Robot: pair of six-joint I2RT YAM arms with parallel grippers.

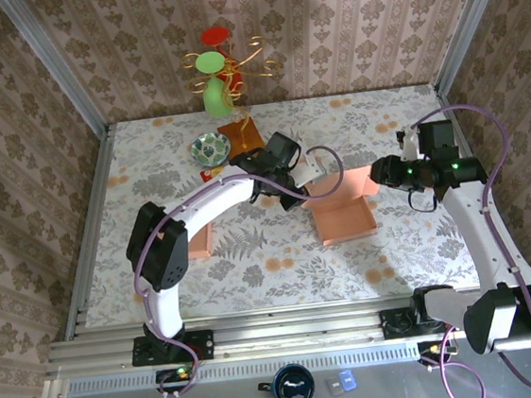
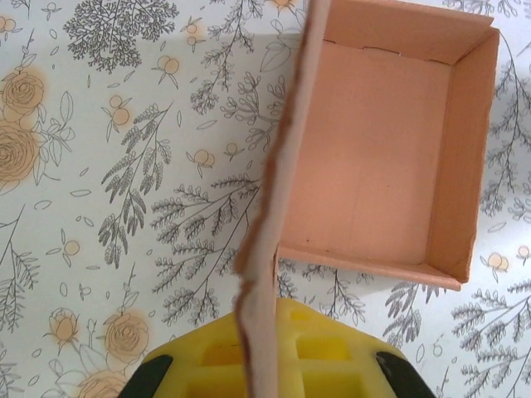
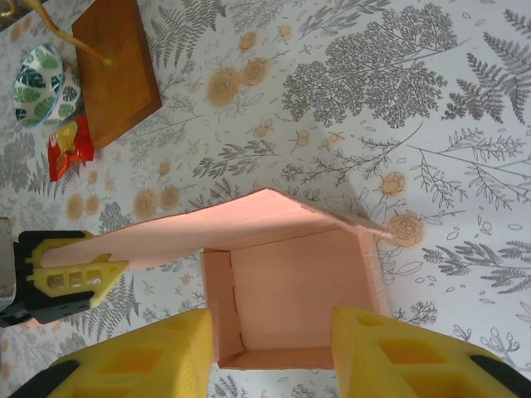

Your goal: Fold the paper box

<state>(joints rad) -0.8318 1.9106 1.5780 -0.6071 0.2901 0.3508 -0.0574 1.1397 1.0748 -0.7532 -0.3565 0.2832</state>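
The pink paper box [image 1: 347,219] lies open on the flowered table, with its long lid flap [image 1: 340,183] raised above the far side. My left gripper [image 1: 303,178] is shut on the left end of that flap. In the left wrist view the flap [image 2: 278,199] runs edge-on out of the yellow fingers [image 2: 332,365], with the box tray [image 2: 382,149] to its right. My right gripper [image 1: 382,175] hovers at the flap's right end. In the right wrist view it [image 3: 270,352] is open, its yellow fingers [image 3: 141,356] straddling the box [image 3: 299,290] below, under the slanted flap [image 3: 224,228].
A wooden stand [image 1: 239,130] carrying wire ornaments, a patterned bowl [image 1: 210,148] and a small red item [image 1: 208,175] sit at the back centre. Another pink card piece [image 1: 200,236] lies under the left arm. A dark mug [image 1: 292,386] stands beyond the front rail.
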